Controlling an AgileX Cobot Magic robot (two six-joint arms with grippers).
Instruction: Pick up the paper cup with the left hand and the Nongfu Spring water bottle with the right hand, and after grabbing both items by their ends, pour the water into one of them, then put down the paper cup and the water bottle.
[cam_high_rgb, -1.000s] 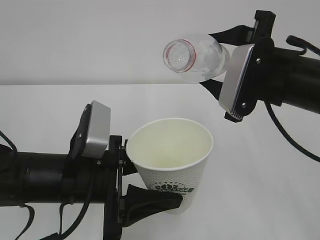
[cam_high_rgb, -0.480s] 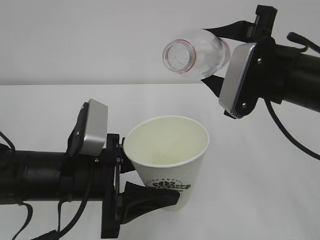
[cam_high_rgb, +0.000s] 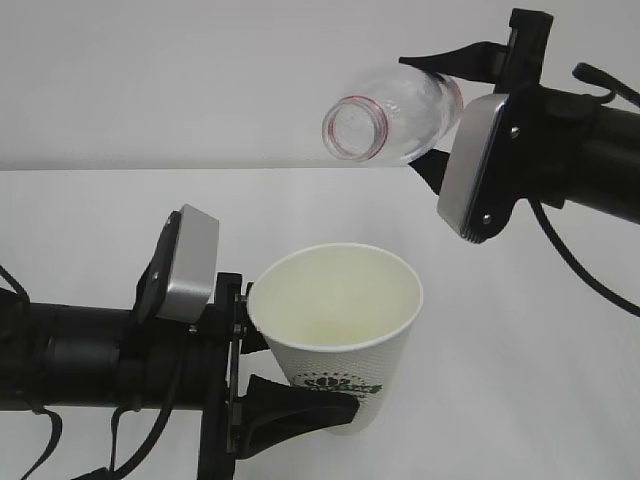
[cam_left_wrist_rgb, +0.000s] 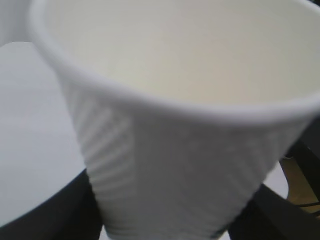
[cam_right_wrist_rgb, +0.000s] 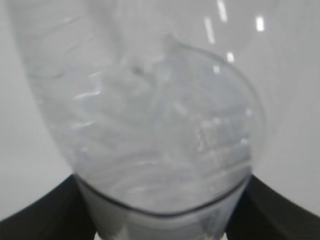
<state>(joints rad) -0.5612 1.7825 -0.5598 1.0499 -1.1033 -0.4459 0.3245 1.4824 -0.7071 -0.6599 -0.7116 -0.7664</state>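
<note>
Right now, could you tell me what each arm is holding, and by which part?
Left: the paper cup, gripped near its base. Right: the water bottle, held at its lower body, mouth tipped over the cup.

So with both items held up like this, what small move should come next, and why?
Probably tip the Nongfu Spring water bottle further down to pour and keep both held up. No stream leaves its open mouth, which sits above the paper cup. The right gripper holds the bottle and the left gripper the cup, both clear of the table.
</note>
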